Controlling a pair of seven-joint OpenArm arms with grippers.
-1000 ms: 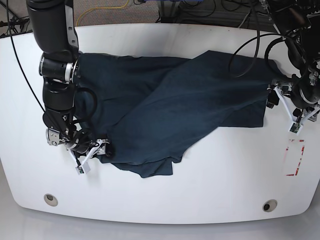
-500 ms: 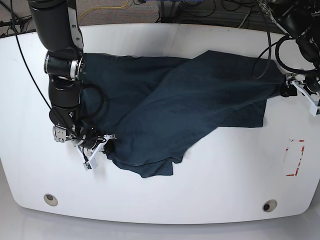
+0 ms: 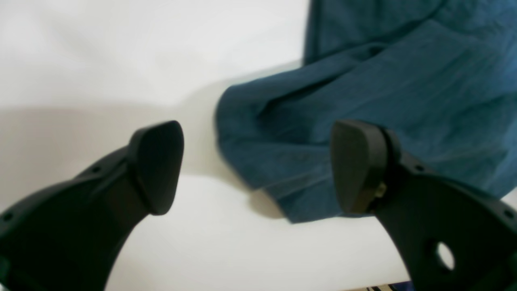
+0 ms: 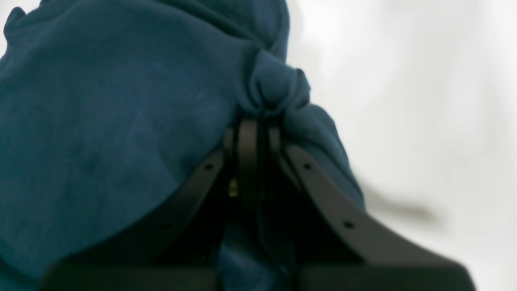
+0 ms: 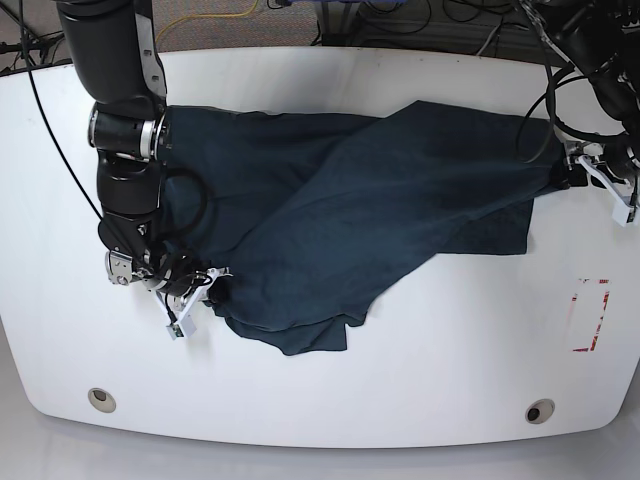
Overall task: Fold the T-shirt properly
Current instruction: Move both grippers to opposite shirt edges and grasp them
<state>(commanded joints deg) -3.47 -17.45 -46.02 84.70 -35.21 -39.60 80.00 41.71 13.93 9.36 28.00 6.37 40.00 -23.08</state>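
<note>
Your T-shirt (image 5: pixel 340 215) lies spread but crumpled across the middle of the white desk (image 5: pixel 420 390), one flap thrown diagonally over the body and a rumpled corner hanging toward the far edge.

Your right gripper (image 4: pixel 252 133) has its jaws together, clamped on a bunched knot of fabric at the shirt's far right-hand corner — the wrist view shows cloth puckered just above the tips. Your left gripper (image 3: pixel 258 165) has its jaws wide apart and holds nothing; a folded edge of the shirt sits between and just beyond them, resting on the desk.

Expect the cloth to behave as soft, light and limp: it will drape, wrinkle and drag along the desk rather than keep any shape, so a single pinch only pulls up a peak. You would likely do best to take hold at hems or corners, one in each gripper, and keep the fabric taut between them.

No containers are in view.
</note>
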